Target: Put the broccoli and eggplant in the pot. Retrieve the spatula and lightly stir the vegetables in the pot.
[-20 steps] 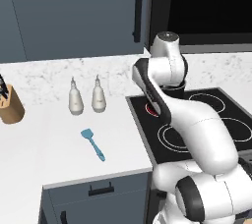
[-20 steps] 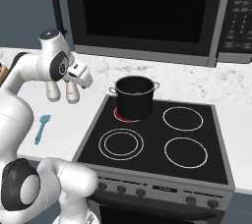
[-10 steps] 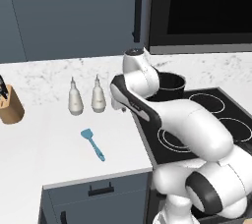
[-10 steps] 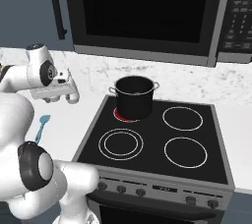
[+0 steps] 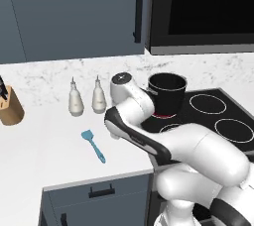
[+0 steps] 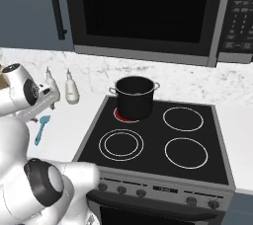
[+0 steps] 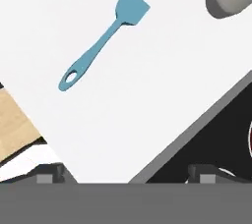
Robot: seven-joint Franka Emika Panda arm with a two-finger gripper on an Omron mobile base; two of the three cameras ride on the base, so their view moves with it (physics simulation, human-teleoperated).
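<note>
White counter (image 5: pixel 44 145) runs wide and bare around the spatula (image 5: pixel 93 145), which lies flat near the front edge, well left of the stove (image 6: pixel 158 142) and its pot (image 6: pixel 135 96). Over the counter's stove-side edge, the bent arm's gripper (image 7: pixel 125 171) hangs, fingers spread apart.

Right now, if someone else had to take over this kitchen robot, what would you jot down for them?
Gripper: open, holding nothing, hanging over the white counter beside the stove's edge.
Spatula: lying flat on the counter left of the stove, untouched; in the hand view it lies ahead of the fingertips.
Pot: upright on the rear-left burner, which glows red. Its inside is too dark to tell whether the broccoli and eggplant are in it.
Done: unclear for the vegetables; check the pot.
Left: pick up the spatula, carry it to the pot, stir lightly.
</note>
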